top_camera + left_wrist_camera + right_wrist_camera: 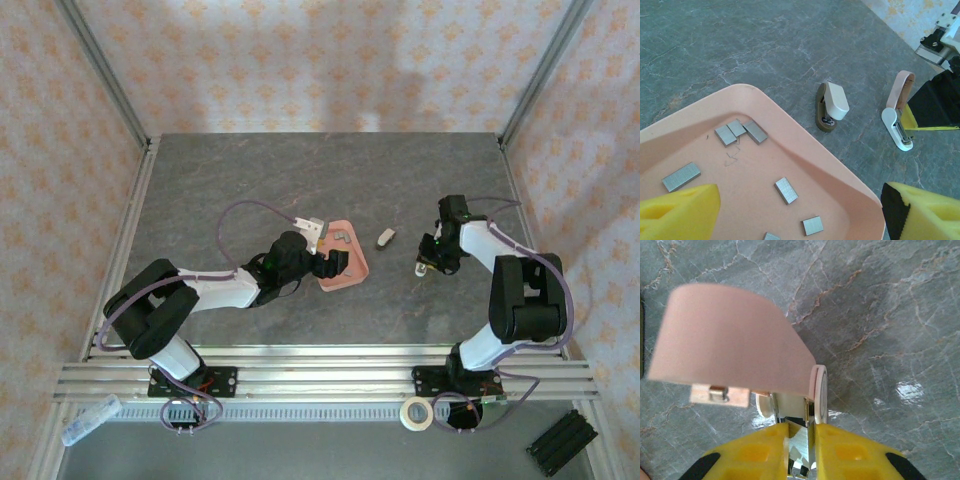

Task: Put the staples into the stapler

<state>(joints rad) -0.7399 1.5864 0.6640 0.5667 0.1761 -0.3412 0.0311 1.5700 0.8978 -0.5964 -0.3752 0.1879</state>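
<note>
Enclosed work cell: grey stone-pattern table [300, 170], papered walls [55, 210] on three sides.
The table is dark grey with pale marble-like veining and shows one small glare patch [907, 390]. The walls carry cream paper with a repeating orange floral motif. Aluminium posts [105, 75] rise at the rear corners; slotted aluminium rails [320, 378] run along the near edge. Lighting is even and diffuse, with faint shadows on the back wall [320, 60].

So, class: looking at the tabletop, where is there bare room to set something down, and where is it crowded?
Free: the far half of the table, from the tray to the back wall, and the near strip between tray and arm bases. Crowded: the middle band, where tray, cream piece and the stapler in the right end effector sit close.
</note>
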